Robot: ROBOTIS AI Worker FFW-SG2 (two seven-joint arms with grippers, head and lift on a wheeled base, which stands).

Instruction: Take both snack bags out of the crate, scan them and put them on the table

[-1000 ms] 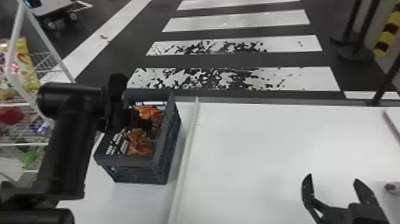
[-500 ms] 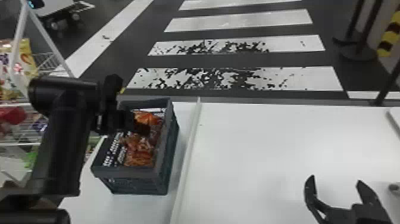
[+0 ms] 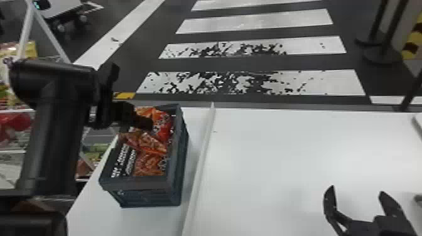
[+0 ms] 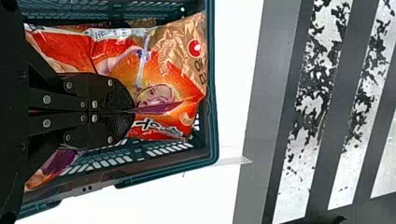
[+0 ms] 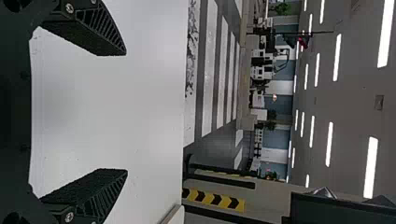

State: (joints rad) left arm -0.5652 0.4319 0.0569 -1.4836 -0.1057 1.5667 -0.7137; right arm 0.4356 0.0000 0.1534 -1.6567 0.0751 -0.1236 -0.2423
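White table below, left tool has risen, pinching 1 snack bag.

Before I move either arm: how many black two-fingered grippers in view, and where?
2. Left gripper: shut on a red-and-orange snack bag in the blue-grey plastic crate. Right gripper: open, over the white table.

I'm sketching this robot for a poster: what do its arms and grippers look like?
The left arm is black, with thick, rounded tubular sections. The left gripper is black too, with silver screws in its flat bars. The right gripper is also black; its tapered fingers have diagonal side ribs and rough inner pads.
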